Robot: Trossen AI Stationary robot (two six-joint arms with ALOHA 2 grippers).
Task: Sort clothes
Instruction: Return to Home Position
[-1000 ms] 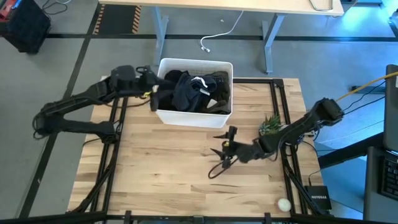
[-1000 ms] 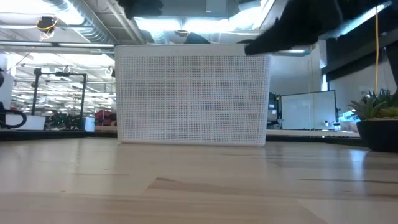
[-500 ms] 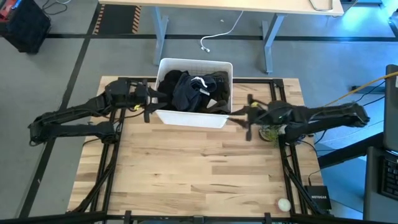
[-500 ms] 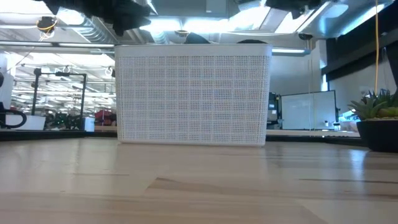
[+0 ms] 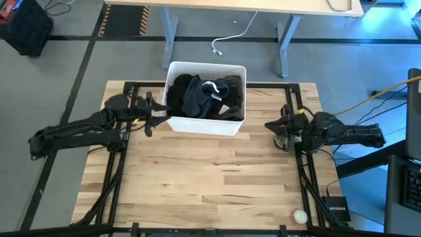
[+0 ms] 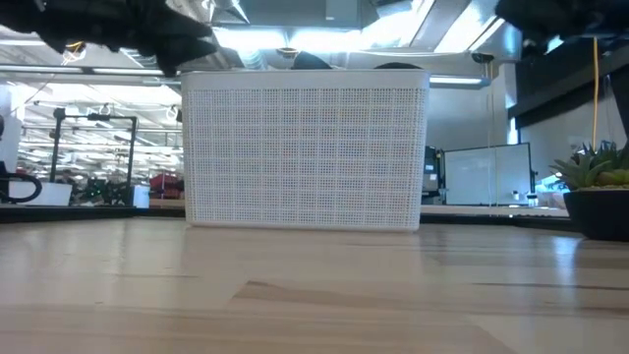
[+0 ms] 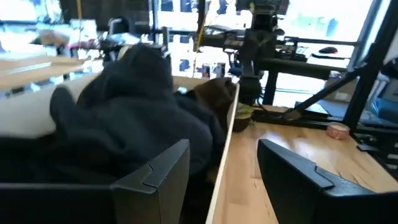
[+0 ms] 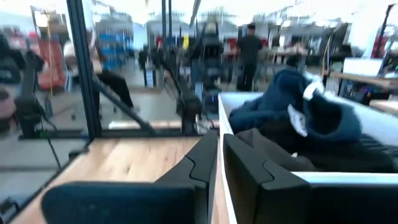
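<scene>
The clothes point(image 5: 200, 95) lie piled in the white bin point(image 5: 172, 122) at the table's far middle: dark navy and black pieces, a white drawstring point(image 5: 210, 86) and an olive-brown piece point(image 5: 231, 89). My left gripper point(image 5: 148, 115) hovers open just left of the bin. In its wrist view the open gripper point(image 7: 221, 180) frames the bin's near wall point(image 7: 225, 143) and the dark clothes point(image 7: 124, 118), touching neither. My right gripper point(image 5: 270, 125) stands right of the bin, shut with nothing between its fingers point(image 8: 205, 168).
A small potted plant point(image 6: 600, 187) stands at the table's right edge, under my right arm. A roll of tape and a black box point(image 5: 335, 210) lie at the near right corner. Bare wooden tabletop point(image 5: 197, 178) stretches in front of the bin.
My right gripper has swung from the table's middle toward the right edge, beside the plant, and has shut. My left gripper has drawn back from the bin's left rim toward the table's left and near edges, staying open. The clothes have kept still.
</scene>
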